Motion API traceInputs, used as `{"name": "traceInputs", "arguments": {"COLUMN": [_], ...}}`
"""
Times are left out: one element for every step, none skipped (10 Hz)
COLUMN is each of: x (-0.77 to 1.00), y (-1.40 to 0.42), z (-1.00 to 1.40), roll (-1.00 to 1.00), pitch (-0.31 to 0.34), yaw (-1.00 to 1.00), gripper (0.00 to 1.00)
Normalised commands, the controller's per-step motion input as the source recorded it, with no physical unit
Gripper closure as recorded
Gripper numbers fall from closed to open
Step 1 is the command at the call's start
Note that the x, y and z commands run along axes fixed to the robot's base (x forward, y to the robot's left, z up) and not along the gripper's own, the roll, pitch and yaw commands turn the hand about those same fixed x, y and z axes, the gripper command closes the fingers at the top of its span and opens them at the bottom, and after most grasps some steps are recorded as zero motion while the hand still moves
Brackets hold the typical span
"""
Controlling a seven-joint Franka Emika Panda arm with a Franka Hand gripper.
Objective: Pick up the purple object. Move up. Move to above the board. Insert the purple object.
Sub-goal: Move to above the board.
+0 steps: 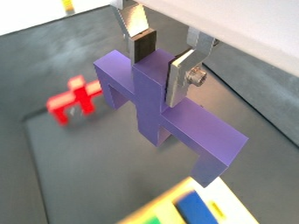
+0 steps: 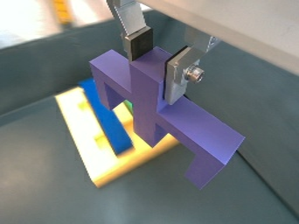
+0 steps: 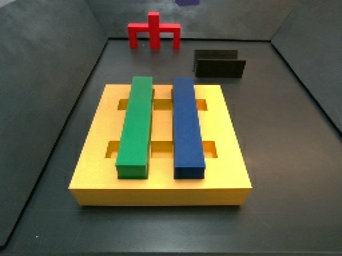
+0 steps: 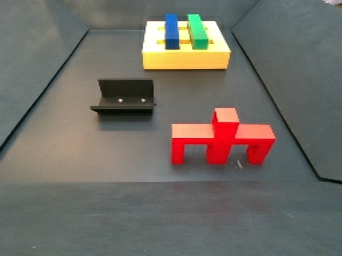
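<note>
My gripper [image 1: 163, 59] is shut on the central post of the purple object [image 1: 163, 114] and holds it in the air, legs down; both wrist views show this grip [image 2: 158, 57]. In a wrist view the purple object [image 2: 158, 109] hangs over the near edge of the yellow board [image 2: 84, 131], well above it. The board also shows in both side views [image 3: 160, 182] [image 4: 181, 60]. A green bar [image 3: 135, 125] and a blue bar [image 3: 189, 130] lie in its slots. In a side view only a purple sliver [image 3: 187, 2] shows at the top edge.
A red piece [image 4: 221, 140] of similar shape stands on the dark floor, also seen in a wrist view [image 1: 70, 101] and a side view [image 3: 155, 32]. The black fixture [image 3: 221, 66] [image 4: 124, 97] stands between it and the board. Sloping grey walls enclose the floor.
</note>
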Motion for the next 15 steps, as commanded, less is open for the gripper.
{"name": "traceInputs", "arguments": {"x": [-0.11, -0.09, -0.07, 0.00, 0.04, 0.06, 0.05, 0.05, 0.05, 0.06, 0.06, 0.06, 0.06, 0.07, 0.08], "y": [-1.40, -1.40, -1.40, -0.61, -0.33, -0.13, -0.12, -0.07, -0.06, -0.04, -0.04, -0.03, -0.03, -0.03, -0.04], "z": [0.20, 0.22, 0.23, 0.11, 0.07, 0.03, 0.03, 0.03, 0.03, 0.03, 0.03, 0.03, 0.03, 0.03, 0.02], "roll": [0.03, 0.02, 0.03, 0.03, 0.04, 0.03, 0.04, 0.04, 0.05, 0.05, 0.06, 0.07, 0.08, 0.10, 0.12], "pitch": [0.033, 0.041, 0.051, 0.062, 0.071, 0.084, 0.089, 0.100, 0.107, 0.123, 0.137, 0.162, 0.177, 0.229, 0.268], "yaw": [1.00, 1.00, 1.00, 1.00, 1.00, 1.00, 1.00, 1.00, 1.00, 1.00, 1.00, 1.00, 1.00, 1.00, 0.99], "gripper": [1.00, 1.00, 1.00, 1.00, 1.00, 1.00, 1.00, 1.00, 1.00, 1.00, 1.00, 1.00, 1.00, 1.00, 1.00]}}
